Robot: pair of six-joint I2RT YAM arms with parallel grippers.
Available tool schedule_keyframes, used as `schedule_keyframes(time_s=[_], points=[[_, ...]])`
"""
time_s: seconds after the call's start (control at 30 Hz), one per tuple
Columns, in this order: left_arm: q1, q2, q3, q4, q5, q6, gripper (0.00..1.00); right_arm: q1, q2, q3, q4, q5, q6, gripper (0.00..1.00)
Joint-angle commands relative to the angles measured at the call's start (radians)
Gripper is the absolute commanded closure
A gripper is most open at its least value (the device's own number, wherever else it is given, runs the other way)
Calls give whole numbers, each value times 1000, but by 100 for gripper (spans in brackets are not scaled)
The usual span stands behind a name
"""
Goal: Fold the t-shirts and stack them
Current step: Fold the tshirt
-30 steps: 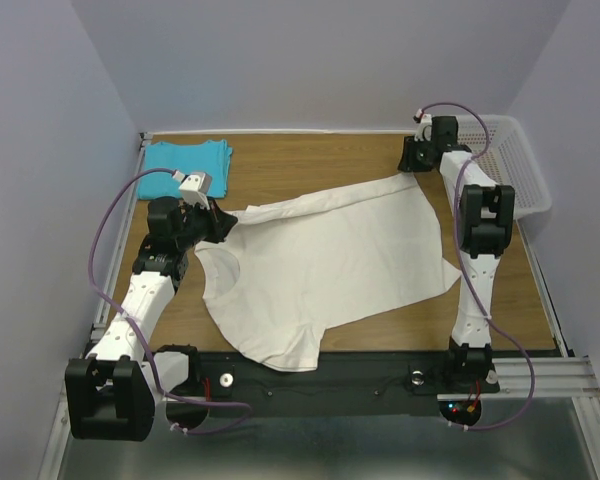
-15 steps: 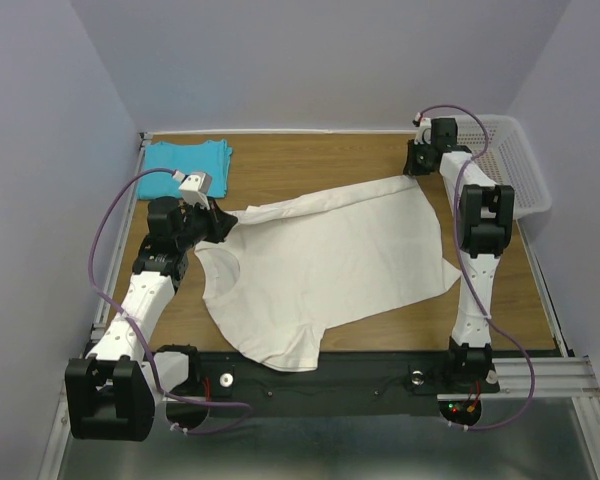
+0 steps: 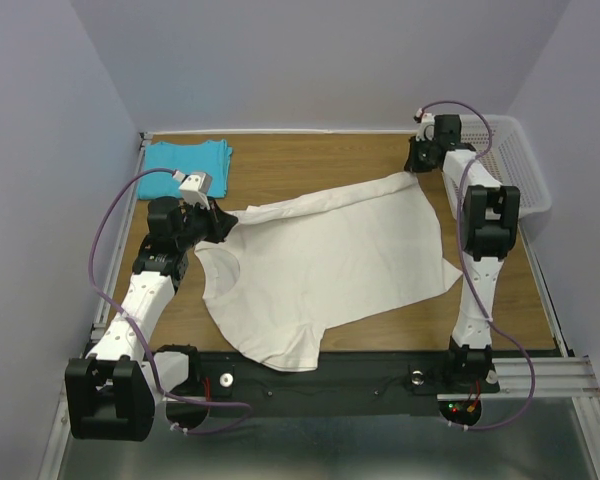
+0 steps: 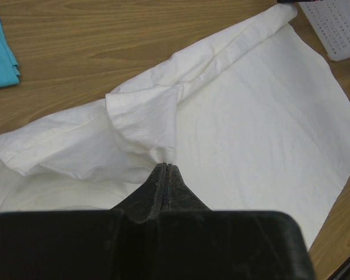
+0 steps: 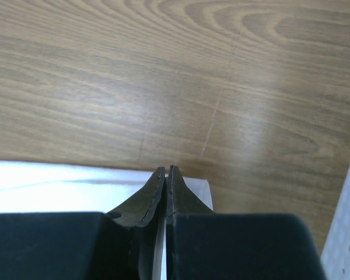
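Now the left jaws pinch the cream t-shirt (image 3: 330,260) near a sleeve and the right jaws its far hem corner, both fully closed, cloth spread on the bench (image 3: 310,160). Carrying both ends over evenly should keep the fold square; the turquoise t-shirt (image 3: 185,160) lies far left.

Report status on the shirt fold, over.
Left gripper shut on large cream cotton t-shirt, left side. Right gripper shut on its far right corner. Folded turquoise t-shirt and white perforated plastic basket sit apart; nothing in the way.
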Motion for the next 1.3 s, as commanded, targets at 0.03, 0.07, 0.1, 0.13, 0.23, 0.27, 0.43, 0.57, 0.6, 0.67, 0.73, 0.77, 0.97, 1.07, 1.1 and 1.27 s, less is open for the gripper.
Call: schedule_keyframes(time_s=[0.03,0.07,0.1,0.13,0.23,0.27,0.43,0.57,0.6,0.67,0.73,0.77,0.97,1.07,1.1,1.27], points=[[-7,-13,-17,54,24,10,100,-1,-127,-47,41,-26,-44,94],[-9,-13,-17,52,25,10,100,-3,-131,-67,45,-26,-47,94],[-9,-14,-16,54,25,10,100,-1,-141,-76,46,-23,-55,93],[-9,-13,-16,54,25,10,100,-1,-144,-85,51,-21,-56,93],[-9,-13,-17,55,25,11,100,-6,-156,-110,55,-21,-61,91],[-9,-14,-17,55,25,11,100,-9,-159,-114,60,-23,-61,91],[-9,-14,-16,55,24,11,100,-16,-181,-151,68,-29,-89,88],[-10,-16,-17,54,27,13,100,-27,-208,-182,71,-33,-110,86],[-9,-17,-17,54,27,13,100,-29,-214,-193,72,-35,-118,85],[-11,-19,-19,54,27,13,100,-36,-227,-223,74,-36,-133,83],[-12,-17,-17,54,27,13,100,-39,-251,-246,75,-44,-151,80],[-11,-17,-16,55,30,13,100,-41,-259,-274,75,-47,-159,80],[-12,-16,-17,57,31,13,100,-52,-329,-352,84,-65,-201,69],[-12,-17,-17,57,36,11,100,-52,-360,-387,83,-75,-213,69],[-14,-17,-19,57,36,11,100,-53,-371,-400,83,-88,-217,69],[-15,-19,-19,61,44,11,100,-53,-435,-458,83,-154,-237,68]])
